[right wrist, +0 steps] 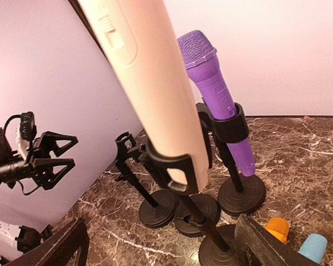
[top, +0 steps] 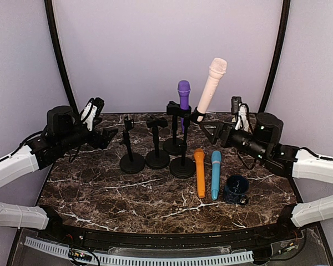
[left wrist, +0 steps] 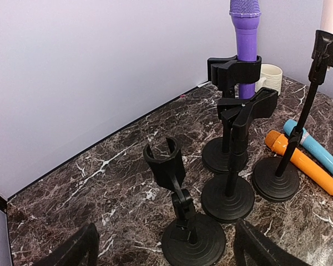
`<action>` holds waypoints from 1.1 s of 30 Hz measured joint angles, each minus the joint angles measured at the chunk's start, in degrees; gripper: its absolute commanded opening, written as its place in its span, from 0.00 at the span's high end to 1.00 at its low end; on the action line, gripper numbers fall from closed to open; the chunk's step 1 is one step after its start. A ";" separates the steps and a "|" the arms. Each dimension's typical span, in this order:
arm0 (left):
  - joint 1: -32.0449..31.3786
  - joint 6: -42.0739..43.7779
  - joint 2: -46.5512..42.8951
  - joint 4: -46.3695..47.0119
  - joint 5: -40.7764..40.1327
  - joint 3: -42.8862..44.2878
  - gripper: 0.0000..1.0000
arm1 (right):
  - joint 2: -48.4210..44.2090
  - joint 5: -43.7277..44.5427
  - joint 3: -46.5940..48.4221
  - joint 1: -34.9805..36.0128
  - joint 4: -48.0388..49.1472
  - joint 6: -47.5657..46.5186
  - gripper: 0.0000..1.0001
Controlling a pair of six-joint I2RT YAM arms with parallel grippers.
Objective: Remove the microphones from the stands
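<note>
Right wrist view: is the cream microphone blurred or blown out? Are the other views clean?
Right wrist: the cream microphone looms close and slightly soft, but not blown out; the purple microphone behind it is sharp. Left wrist: evenly lit and sharp, with the purple head cropped by the top edge. Top external: soft, even light, no harsh glare on the table.

Tabletop, dark brown marble pattern with white veins point(top: 116, 191): lower half of frame, curved near edge.
Back wall, plain pale lilac panel point(top: 155, 44): upper centre, evenly lit.
Black curved left strut point(top: 59, 61): upper left.
Black curved right strut point(top: 276, 55): upper right.
White slotted cable strip point(top: 155, 259): bottom edge.
</note>
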 measured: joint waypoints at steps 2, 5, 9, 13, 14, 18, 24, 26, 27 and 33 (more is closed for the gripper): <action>0.00 0.07 0.15 0.02 0.02 0.00 0.14 | 2.82 3.48 2.14 1.01 0.35 -0.61 0.09; 0.00 0.28 0.24 0.02 -0.04 0.00 0.14 | 7.08 8.26 5.75 3.10 0.59 -1.88 0.09; 0.00 0.39 0.24 0.02 -0.09 -0.02 0.14 | 10.58 14.34 8.85 5.95 1.31 -2.89 0.13; 0.00 0.42 0.24 0.02 -0.07 -0.02 0.14 | 14.45 20.00 12.76 6.40 1.73 -3.58 0.15; 0.00 0.39 0.24 0.02 -0.07 -0.02 0.14 | 14.84 20.50 13.14 6.40 1.84 -3.67 0.16; 0.00 0.42 0.24 0.02 -0.09 -0.02 0.14 | 16.74 23.89 14.36 6.47 2.58 -4.17 0.20; -0.09 0.48 0.24 0.02 -0.11 -0.02 0.14 | 19.21 26.21 15.91 6.56 2.80 -4.83 0.31; -0.09 0.52 0.24 0.02 -0.11 -0.02 0.14 | 19.71 26.60 16.15 6.56 2.78 -4.98 0.38; -0.11 0.52 0.24 0.02 -0.13 -0.02 0.14 | 19.80 26.80 16.26 6.56 2.73 -5.22 0.42; -0.11 0.61 0.24 0.02 -0.44 -0.02 0.14 | 19.89 27.82 16.57 6.56 2.78 -5.05 0.65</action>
